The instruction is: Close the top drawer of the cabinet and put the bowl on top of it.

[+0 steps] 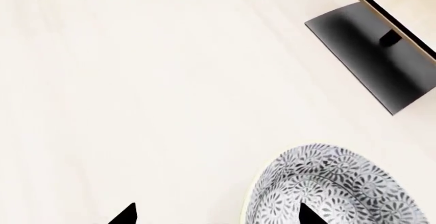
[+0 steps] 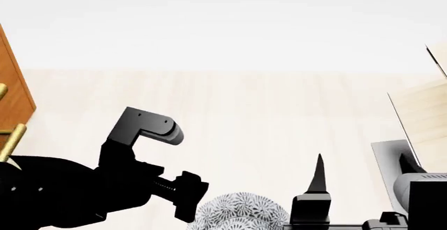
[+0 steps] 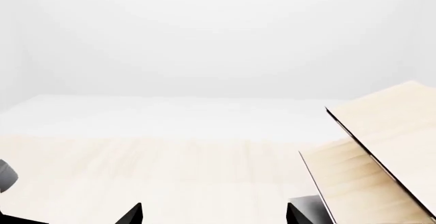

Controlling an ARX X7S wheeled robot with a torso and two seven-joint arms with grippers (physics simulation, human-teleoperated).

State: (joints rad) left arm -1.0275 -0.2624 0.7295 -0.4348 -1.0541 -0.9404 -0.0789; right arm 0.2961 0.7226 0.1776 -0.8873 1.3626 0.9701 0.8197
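Note:
The bowl (image 1: 340, 188), white with a dense grey floral pattern, rests on the pale floor; it also shows at the bottom of the head view (image 2: 241, 211). My left gripper (image 1: 218, 218) is open just above it, one fingertip (image 1: 310, 215) over the bowl's inside and the other out over the floor, so the rim lies between them. My right gripper (image 3: 212, 217) is open with nothing between its fingers; one finger (image 2: 319, 175) points up right of the bowl. A strip of the reddish-brown cabinet (image 2: 15, 86) with a brass handle (image 2: 12, 138) shows at far left; the top drawer's state is hidden.
A pale light-wood structure (image 3: 388, 147) on a dark base (image 1: 371, 55) stands to the right, close to the right arm (image 2: 419, 188). Pale wooden floor (image 2: 265, 115) stretches ahead toward a white wall.

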